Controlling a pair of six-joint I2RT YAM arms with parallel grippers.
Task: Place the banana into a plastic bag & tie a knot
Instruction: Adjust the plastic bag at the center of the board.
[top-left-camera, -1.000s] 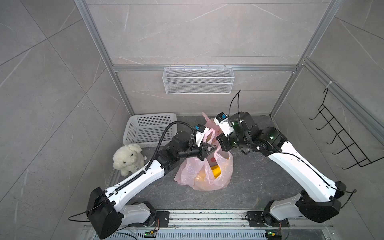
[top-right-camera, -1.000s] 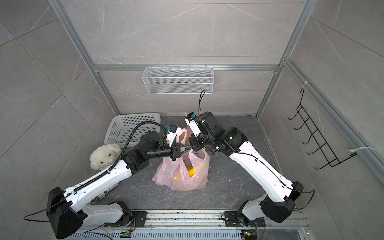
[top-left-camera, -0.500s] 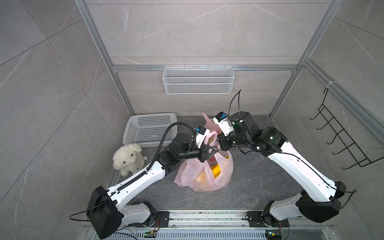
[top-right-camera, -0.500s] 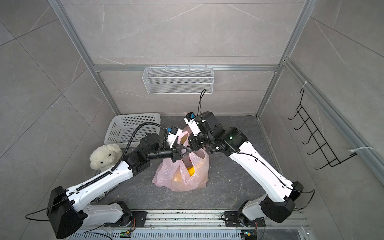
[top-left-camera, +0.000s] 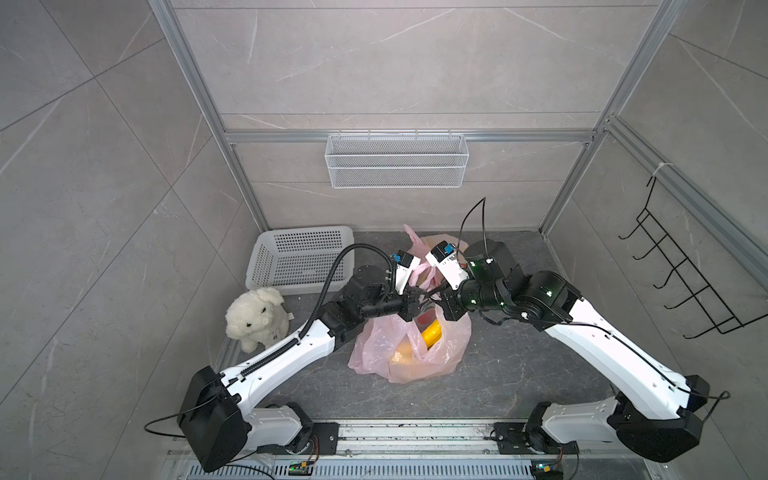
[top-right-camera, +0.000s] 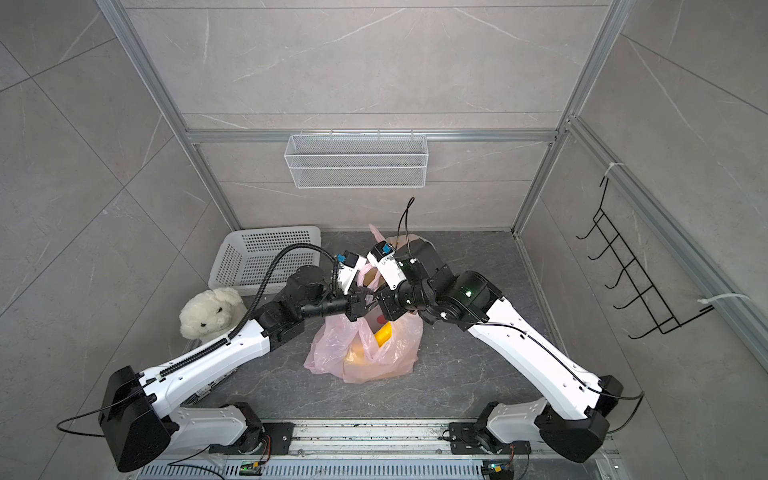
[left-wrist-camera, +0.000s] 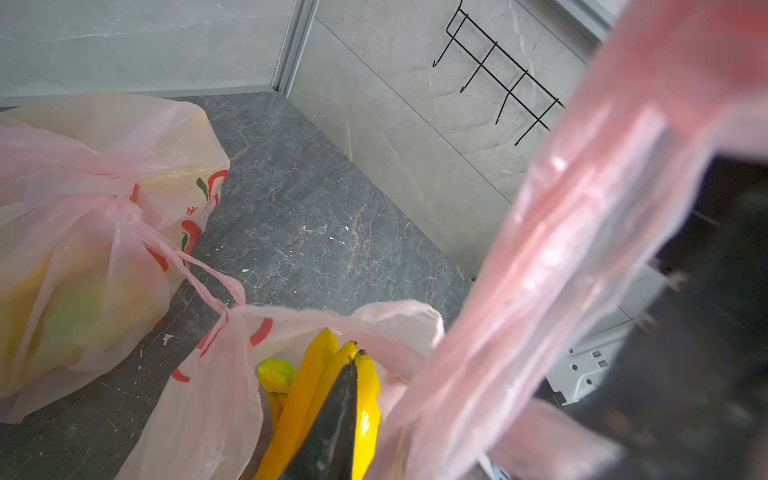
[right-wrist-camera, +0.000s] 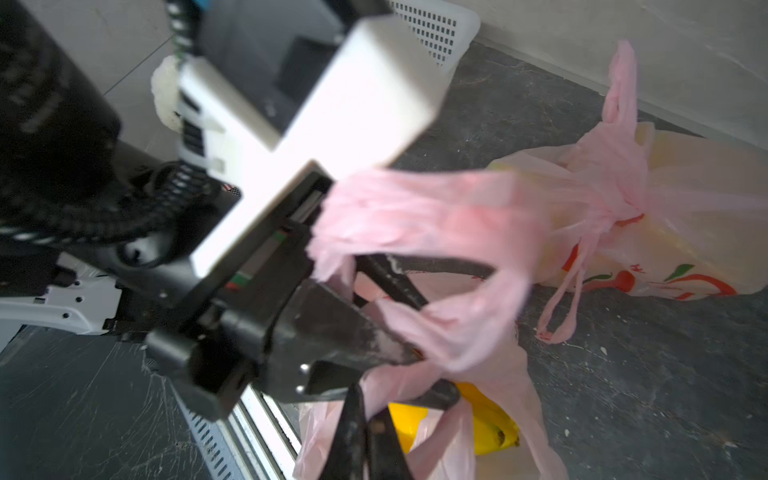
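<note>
A pink plastic bag (top-left-camera: 415, 353) (top-right-camera: 374, 357) stands on the dark floor with its mouth open. The yellow banana (top-left-camera: 432, 332) (left-wrist-camera: 370, 399) (right-wrist-camera: 490, 432) lies inside it. Both grippers meet just above the bag's mouth. My left gripper (top-left-camera: 422, 298) (right-wrist-camera: 415, 328) has its jaws apart, with a bag handle (right-wrist-camera: 436, 232) draped over and between them. In the left wrist view only one finger (left-wrist-camera: 332, 424) shows, beside a stretched handle strip (left-wrist-camera: 582, 249). My right gripper (top-left-camera: 436, 297) (right-wrist-camera: 365, 415) is shut, its fingertips pinching pink handle film.
A second pink bag (top-left-camera: 432, 245) (left-wrist-camera: 104, 208), tied shut, lies behind the first. A white perforated basket (top-left-camera: 299, 257) and a white plush toy (top-left-camera: 255, 318) sit at the left. A wire basket (top-left-camera: 395, 166) hangs on the back wall, a black hook rack (top-left-camera: 681, 282) on the right wall.
The left gripper's jaws have spread apart a little and its wrist has barely moved. The right gripper stays shut; the bag has not shifted.
</note>
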